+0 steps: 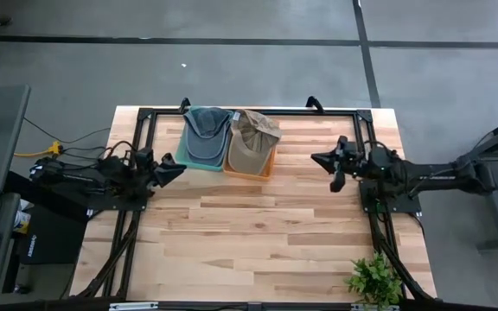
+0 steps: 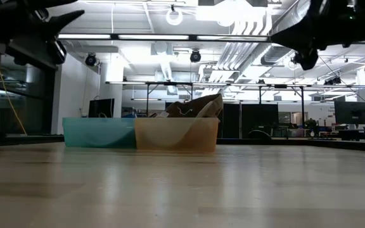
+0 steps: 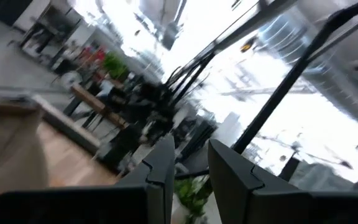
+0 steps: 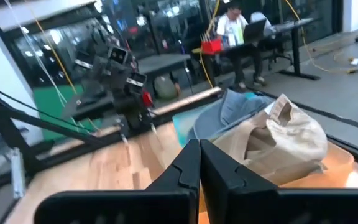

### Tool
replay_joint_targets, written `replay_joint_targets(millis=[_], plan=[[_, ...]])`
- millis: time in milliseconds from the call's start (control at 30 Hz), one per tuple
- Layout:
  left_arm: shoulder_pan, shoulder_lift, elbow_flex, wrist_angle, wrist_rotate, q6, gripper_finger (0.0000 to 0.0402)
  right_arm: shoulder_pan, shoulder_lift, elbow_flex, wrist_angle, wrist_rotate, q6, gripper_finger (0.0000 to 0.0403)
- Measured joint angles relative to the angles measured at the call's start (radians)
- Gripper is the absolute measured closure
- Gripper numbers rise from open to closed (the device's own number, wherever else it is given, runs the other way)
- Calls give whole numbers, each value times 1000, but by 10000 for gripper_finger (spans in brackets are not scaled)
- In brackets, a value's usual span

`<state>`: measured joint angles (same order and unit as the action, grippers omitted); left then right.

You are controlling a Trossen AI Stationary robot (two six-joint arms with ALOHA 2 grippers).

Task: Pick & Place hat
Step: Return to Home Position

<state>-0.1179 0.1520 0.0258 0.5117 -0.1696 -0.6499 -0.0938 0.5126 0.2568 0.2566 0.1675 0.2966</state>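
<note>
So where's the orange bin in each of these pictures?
High view: the orange bin sits mid-table at the far edge, with the brown cap inside.
Low view: centre, right of the green bin.
Left wrist view: not identifiable.
Right wrist view: lower right, under the cap.
Shared landmark: the brown cap.

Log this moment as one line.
blue cap: in green bin | brown cap: in orange bin | left hand: mostly shut, empty, raised | right hand: shut, empty, raised
</note>
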Motion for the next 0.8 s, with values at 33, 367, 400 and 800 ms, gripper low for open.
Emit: replay_joint_targets(millis=[33,367,400,800], plan=[[0,-1,-5,13,0,1,324,-12,-25,-12,1,-15,4,401],[0,0,-11,-6,-4,-6,324,-101,-233,-120,-6,-112,87,402],[0,0,-11,-7,-4,-6,324,-105,-246,-124,-6,-117,88,402],[0,-21,-13,-7,-28,0,324,-130,-305,-125,-112,-114,88,402]])
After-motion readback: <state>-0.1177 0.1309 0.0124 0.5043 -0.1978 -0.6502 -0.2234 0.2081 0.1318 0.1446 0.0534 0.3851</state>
